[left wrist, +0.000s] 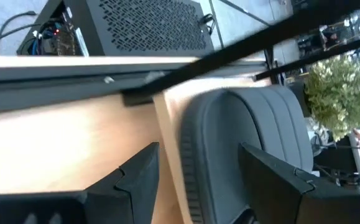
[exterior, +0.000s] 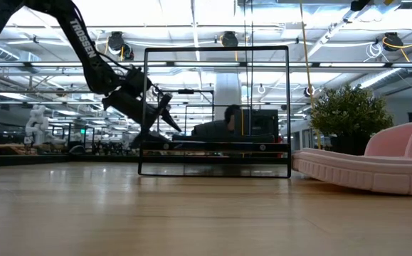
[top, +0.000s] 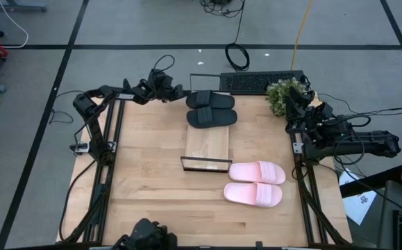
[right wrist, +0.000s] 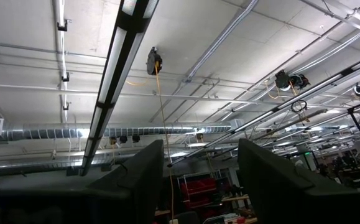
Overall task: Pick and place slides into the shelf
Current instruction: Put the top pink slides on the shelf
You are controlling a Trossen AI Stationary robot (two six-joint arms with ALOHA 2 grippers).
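The black pair of slides (top: 211,110) is seen lying on the far end of the shelf (top: 207,142), side by side, with long axes running 3-to-9 o'clock across the plank's own 12-to-6 length. The left gripper (top: 180,92) is found just beside them at about 10 o'clock, its fingers (left wrist: 136,180) part open just short of the end of the far black slide without closing on it. The pink pair (top: 255,184) is left on the tabletop at 4 o'clock from the shelf's black frame (top: 206,164), also lying 3-to-9, toes judged toward 3. The right gripper (right wrist: 195,180) is parked at the table's 3 o'clock edge by the plant (top: 284,94), tilted up at the ceiling with fingers parted; it is judged nearer the black pair.
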